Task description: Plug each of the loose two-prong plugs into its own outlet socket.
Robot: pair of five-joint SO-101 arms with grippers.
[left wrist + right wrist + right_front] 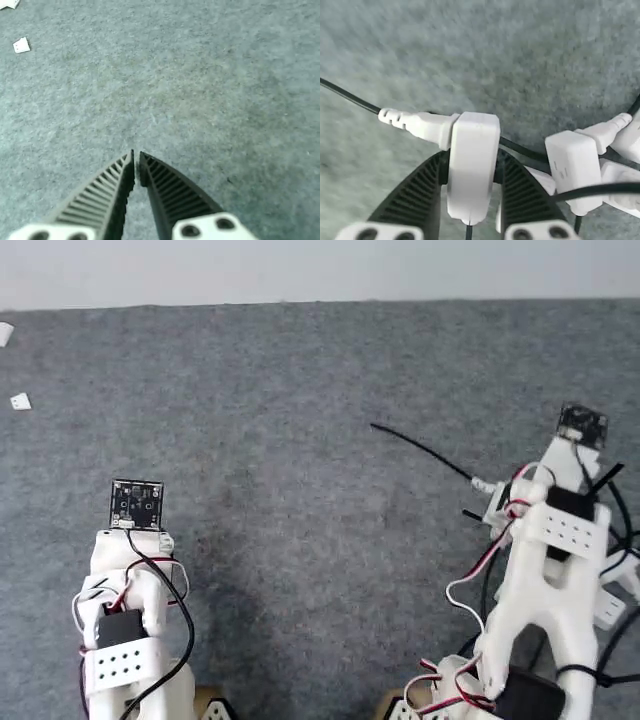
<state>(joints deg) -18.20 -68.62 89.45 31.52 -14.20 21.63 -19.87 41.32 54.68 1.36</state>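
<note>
By the right edge, right gripper: clamped on a white socket block, one ribbed black finger on each side of it.
White socket block: upright between the fingers, just above the grey surface.
White plug: butted against the side of the held block; its prongs are hidden, so how deep it sits cannot be told.
Black cable: runs from that plug out over the surface toward the middle, lying free.
Second socket block: just beside the held one, nearer the right edge, two slots showing on its face, with another white plug at its far end.
Right arm: at the right edge, over the cluster of blocks and cables.
Left gripper: near the front left, fingers drawn together with only a thin slit, nothing between them.
White scraps: near the far left corner, well apart from both arms.
</note>
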